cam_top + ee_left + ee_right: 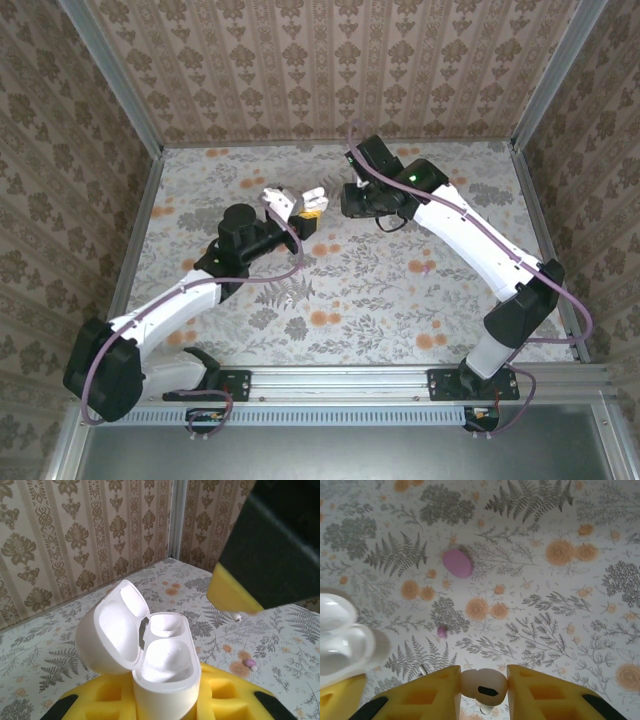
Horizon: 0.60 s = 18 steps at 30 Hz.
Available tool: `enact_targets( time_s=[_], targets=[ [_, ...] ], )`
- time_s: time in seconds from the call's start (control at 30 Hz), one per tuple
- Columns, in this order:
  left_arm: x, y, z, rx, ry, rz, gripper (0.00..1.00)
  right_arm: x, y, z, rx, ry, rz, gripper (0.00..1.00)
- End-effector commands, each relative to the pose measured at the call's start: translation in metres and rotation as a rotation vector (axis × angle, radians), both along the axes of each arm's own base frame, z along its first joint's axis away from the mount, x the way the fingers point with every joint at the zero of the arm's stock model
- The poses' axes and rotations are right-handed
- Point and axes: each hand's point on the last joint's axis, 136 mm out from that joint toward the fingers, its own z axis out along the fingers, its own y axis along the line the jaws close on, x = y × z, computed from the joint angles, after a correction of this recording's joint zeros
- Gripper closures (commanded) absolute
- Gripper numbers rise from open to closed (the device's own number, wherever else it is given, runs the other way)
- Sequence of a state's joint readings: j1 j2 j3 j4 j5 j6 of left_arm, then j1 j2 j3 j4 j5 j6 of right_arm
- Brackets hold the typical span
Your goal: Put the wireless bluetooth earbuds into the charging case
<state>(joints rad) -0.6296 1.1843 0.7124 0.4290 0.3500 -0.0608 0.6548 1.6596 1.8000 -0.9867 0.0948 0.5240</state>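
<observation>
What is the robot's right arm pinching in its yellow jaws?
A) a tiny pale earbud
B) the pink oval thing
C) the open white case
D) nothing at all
A: in the right wrist view a small pale earbud sits squeezed between the two yellow jaws, while the pink oval lies apart on the flowery table.

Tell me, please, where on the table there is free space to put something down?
Free: the patch of table between the left arm and the right arm, down to the near rail, and the far-left corner. Crowded: the far middle, where the left gripper holds the open charging case close to the right gripper with its earbud; a pink oval piece lies nearby.
</observation>
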Motion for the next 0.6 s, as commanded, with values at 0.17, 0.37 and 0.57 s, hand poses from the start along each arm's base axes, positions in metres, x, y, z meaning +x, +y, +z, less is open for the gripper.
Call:
enact_targets(
  time_s=[0.17, 0.37, 0.57],
  targets=[
    [-0.008, -0.012, 0.027, -0.067, -0.034, -0.072, 0.78, 0.004, 0.019, 0.049, 0.081, -0.144, 0.066, 0.7],
    [-0.01, -0.012, 0.029, -0.07, -0.036, -0.081, 0.78, 0.004, 0.029, 0.057, 0.106, -0.185, 0.1, 0.7],
    [-0.013, -0.012, 0.03, -0.069, -0.035, -0.091, 0.78, 0.006, 0.033, 0.06, 0.12, -0.22, 0.108, 0.7]
  ],
)
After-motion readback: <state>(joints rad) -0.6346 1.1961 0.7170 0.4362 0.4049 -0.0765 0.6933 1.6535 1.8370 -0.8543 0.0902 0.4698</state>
